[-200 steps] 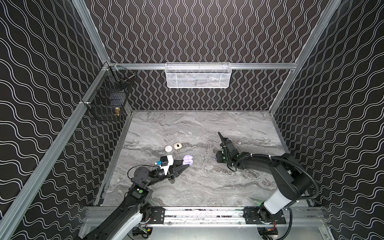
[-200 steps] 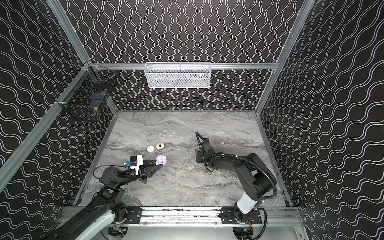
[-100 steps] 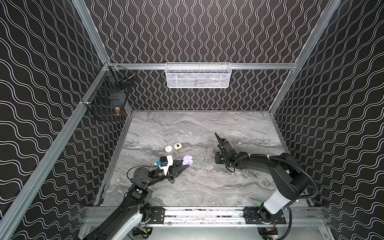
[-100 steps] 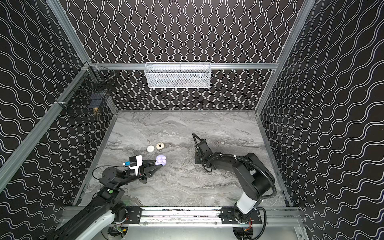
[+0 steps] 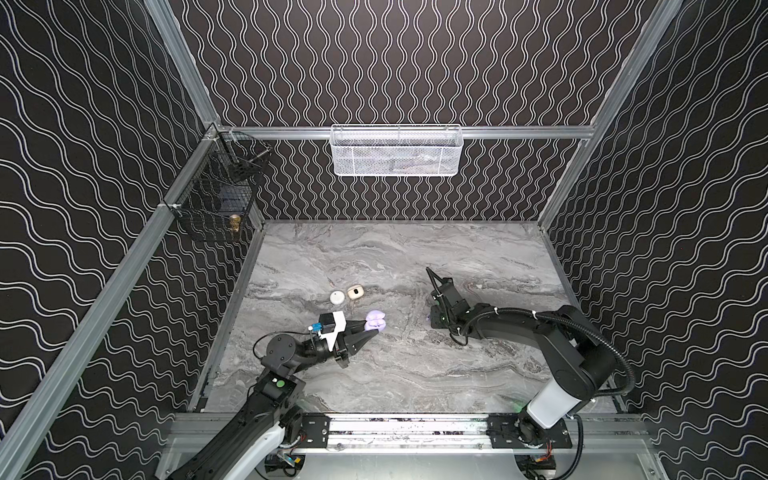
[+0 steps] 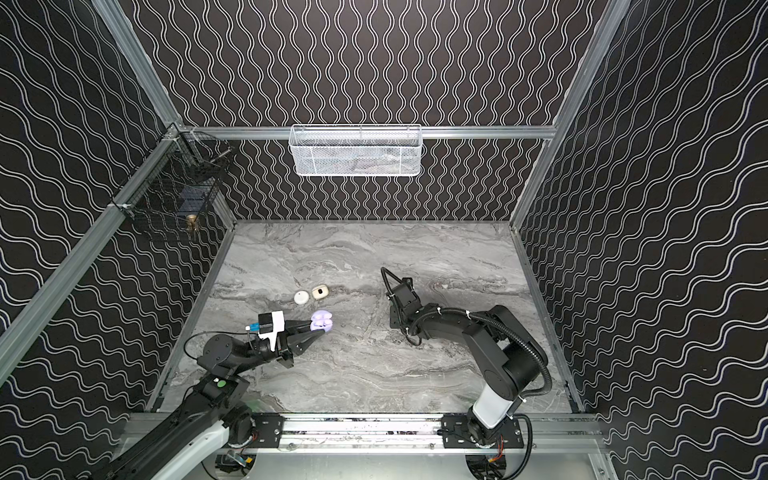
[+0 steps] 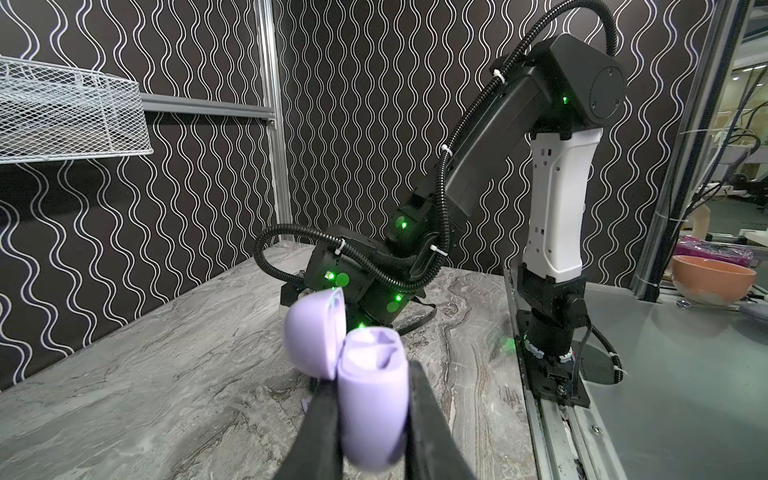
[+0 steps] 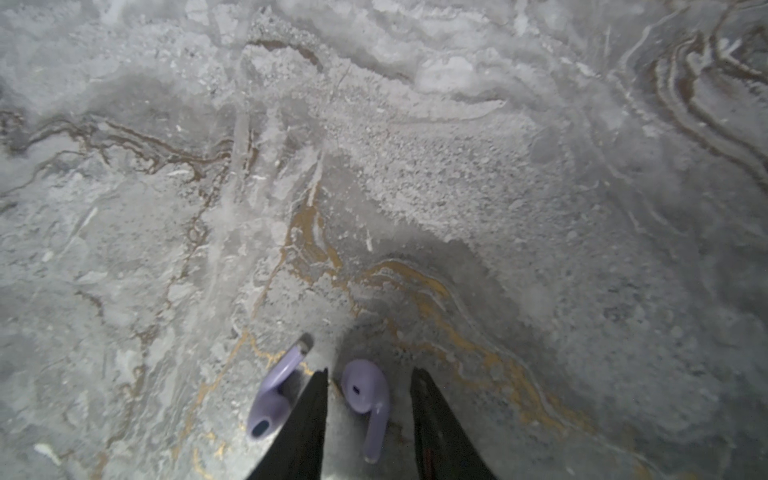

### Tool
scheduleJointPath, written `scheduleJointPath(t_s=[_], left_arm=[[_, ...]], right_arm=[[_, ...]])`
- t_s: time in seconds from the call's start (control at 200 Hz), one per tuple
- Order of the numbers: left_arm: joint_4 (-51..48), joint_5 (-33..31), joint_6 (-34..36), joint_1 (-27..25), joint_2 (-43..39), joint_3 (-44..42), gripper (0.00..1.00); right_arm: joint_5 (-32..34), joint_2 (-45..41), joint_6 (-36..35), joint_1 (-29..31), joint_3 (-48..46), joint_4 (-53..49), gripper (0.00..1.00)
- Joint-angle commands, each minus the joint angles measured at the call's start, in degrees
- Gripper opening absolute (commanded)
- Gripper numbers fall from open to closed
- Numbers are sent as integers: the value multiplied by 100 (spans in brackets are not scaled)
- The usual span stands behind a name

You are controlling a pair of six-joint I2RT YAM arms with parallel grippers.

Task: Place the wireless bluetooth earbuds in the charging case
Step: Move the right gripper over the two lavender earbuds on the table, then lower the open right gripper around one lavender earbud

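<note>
Table (image 5: 415,374): a grey stone-look top, shut in on three sides by walls.
Walls (image 5: 395,62): black, covered with white wavy lines.
Purple case (image 5: 375,321) (image 6: 322,321) (image 7: 370,395): seen in both top views. Its lid (image 7: 311,332) is flipped open to one side, and the hollow inside is turned toward the left wrist camera.
Left gripper (image 5: 371,328) (image 7: 372,374): pressed onto the purple case from both sides, so the case is pinched between the two black fingers (image 7: 320,428).
Lifted or resting: the purple case is lifted clear of the table.
Right gripper (image 8: 369,371): pointed down at the table, well apart from the purple case, on the right arm's side of it. Its fingers (image 8: 436,424) are spread.
Middle earbud (image 8: 368,395): purple, laid flat on the table between the spread fingers. A gap is seen on each side of it, so it is not pinched. It is well apart from the purple case.
Side earbud (image 8: 274,395): purple, laid on the table just beside the outside of one finger, also well apart from the purple case.
White round case (image 5: 337,297) (image 6: 301,297): set on the table near the purple case, on the side toward the back wall.
Tan case (image 5: 355,292) (image 6: 320,292): placed just beside the white round case, also behind the purple case.
White basket (image 5: 395,149): hung on the back wall, far behind the purple case.
Black basket (image 5: 216,199): hung on the left wall, far behind the purple case and to its left.
</note>
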Motion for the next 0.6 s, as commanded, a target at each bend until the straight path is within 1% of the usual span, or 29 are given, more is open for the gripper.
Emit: scheduleJointPath(t_s=[0.0, 0.395, 0.591], left_arm=[[84, 79, 18, -2, -14, 41, 0], [85, 79, 28, -2, 4, 42, 0], [89, 71, 35, 2, 7, 51, 0]], right_arm=[[86, 70, 90, 9, 82, -89, 37], [141, 163, 97, 23, 87, -92, 34], [186, 260, 90, 80, 169, -134, 28]])
